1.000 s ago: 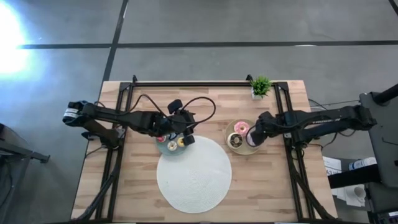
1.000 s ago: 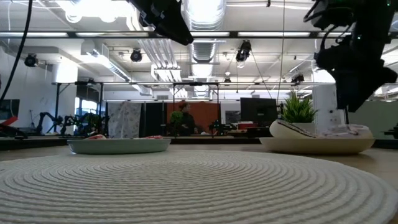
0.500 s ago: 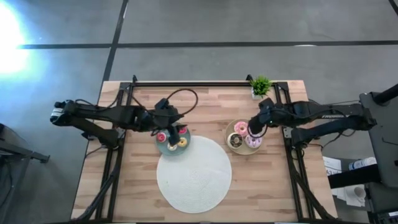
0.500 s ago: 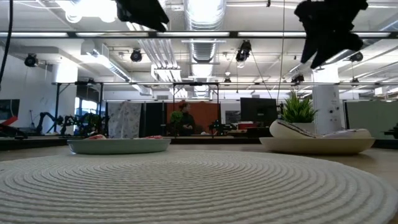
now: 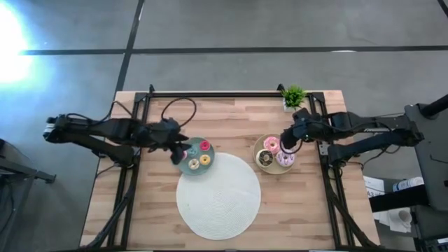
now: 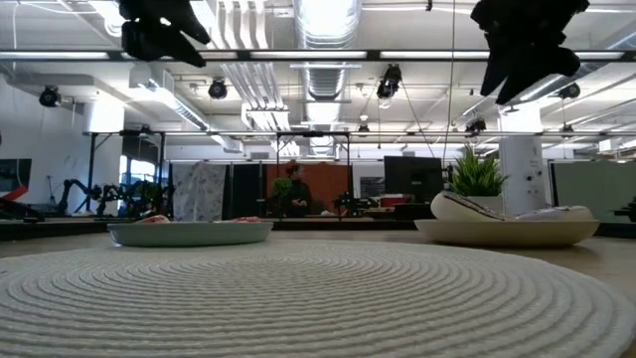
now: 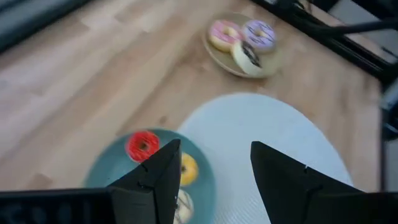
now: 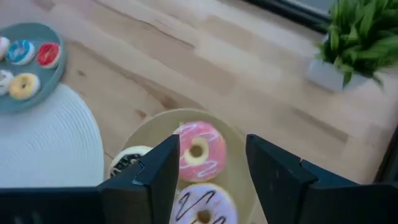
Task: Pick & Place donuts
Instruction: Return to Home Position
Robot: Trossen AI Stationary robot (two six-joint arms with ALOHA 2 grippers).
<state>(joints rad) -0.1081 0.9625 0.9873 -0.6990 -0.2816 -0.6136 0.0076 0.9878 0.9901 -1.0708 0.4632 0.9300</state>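
Both grippers hang open above the table and hold nothing. My left gripper (image 5: 176,149) (image 7: 214,168) is over the left rim of the teal plate (image 5: 189,157), which holds tiny donuts: red (image 7: 143,145), yellow (image 7: 187,168) and a whitish one (image 7: 180,206). My right gripper (image 5: 285,145) (image 8: 211,163) hovers over the beige plate (image 5: 274,168). On that plate lie a pink-frosted donut (image 8: 198,150), a lilac one with dark drizzle (image 8: 200,210) and a dark one (image 8: 127,160). In the right wrist view a blue tiny donut (image 8: 22,51) also shows on the teal plate.
The big white round mat (image 5: 218,194) lies in front of both plates, on the near half of the table. A small potted plant (image 5: 292,97) stands at the far edge, behind the beige plate. Black frame rails (image 5: 133,140) run along the table's left and right sides.
My left gripper has drawn back from over the teal plate toward the table's left. My right gripper has lifted off the beige plate and shifted slightly toward the far edge; the lilac donut now shows where it stood.
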